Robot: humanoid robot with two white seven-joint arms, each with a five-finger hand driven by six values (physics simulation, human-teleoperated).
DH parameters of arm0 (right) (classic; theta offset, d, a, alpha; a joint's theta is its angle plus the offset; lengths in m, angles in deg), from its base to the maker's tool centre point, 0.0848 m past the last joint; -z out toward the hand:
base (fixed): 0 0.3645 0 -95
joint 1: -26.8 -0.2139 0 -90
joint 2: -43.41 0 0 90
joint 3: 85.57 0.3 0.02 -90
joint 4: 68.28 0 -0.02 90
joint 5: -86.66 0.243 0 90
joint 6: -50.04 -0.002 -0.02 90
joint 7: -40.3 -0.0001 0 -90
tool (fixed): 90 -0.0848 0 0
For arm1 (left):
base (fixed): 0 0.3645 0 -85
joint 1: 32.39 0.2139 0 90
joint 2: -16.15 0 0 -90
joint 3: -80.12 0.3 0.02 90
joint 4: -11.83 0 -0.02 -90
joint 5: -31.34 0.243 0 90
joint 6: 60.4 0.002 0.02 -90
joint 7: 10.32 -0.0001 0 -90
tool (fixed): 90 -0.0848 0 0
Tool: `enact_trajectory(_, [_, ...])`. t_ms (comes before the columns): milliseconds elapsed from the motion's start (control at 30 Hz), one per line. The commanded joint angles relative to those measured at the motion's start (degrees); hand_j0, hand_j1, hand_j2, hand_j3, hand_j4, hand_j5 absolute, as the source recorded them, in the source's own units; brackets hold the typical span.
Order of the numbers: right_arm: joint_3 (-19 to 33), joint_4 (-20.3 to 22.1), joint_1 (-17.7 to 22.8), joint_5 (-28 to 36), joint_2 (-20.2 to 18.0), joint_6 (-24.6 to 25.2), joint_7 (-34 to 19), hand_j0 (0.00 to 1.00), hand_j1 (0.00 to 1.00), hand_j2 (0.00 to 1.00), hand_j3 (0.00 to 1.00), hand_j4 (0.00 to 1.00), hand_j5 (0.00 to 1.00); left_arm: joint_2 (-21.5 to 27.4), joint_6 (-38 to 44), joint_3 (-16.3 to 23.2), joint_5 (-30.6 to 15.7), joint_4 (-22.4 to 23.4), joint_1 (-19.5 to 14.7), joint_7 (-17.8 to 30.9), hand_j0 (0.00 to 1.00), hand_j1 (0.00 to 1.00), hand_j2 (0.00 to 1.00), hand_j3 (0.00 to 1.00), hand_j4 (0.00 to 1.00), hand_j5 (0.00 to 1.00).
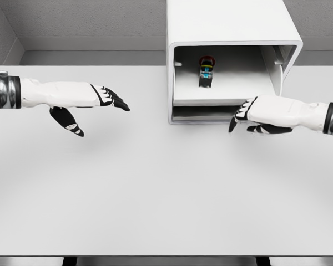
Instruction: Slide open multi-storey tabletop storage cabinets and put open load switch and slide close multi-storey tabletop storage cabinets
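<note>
A white storage cabinet (233, 33) stands at the back of the table, right of the middle, with its front open. Inside, on the pulled-out drawer shelf (216, 91), lies the load switch (206, 71), a small dark part with a red top and coloured bands. My right hand (250, 113) hovers just in front of the drawer's lower right edge, fingers relaxed and holding nothing. Over the table's left side my left hand (97, 105) is stretched out flat, thumb hanging down, far from the cabinet and holding nothing.
The white table (155, 188) spreads wide in front of the cabinet, with its front edge near the picture's bottom. A grey wall runs behind the table.
</note>
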Motion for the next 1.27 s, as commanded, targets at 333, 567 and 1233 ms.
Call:
enact_trajectory(333, [-0.35,-5.00,-2.11,0.06,2.63,0.14,0.03,0.60,0.60,0.60,0.60,0.60,0.60,0.13,0.14,-0.04,-0.47,0.39,0.00,-0.02,1.00,1.00,1.00,1.00,1.00,1.00])
enact_trajectory(567, [-0.35,-6.67,-3.95,0.14,4.04,0.14,0.03,0.60,0.60,0.60,0.60,0.60,0.60,0.13,0.14,-0.04,-0.47,0.30,0.00,-0.02,1.00,1.00,1.00,1.00,1.00,1.00])
enact_trajectory(1233, [0.09,5.63,5.80,0.32,-4.40,0.14,0.03,1.00,1.00,1.00,1.00,1.00,1.00,0.39,0.14,-0.13,-0.47,0.30,-0.09,-0.20,1.00,1.00,1.00,1.00,1.00,1.00])
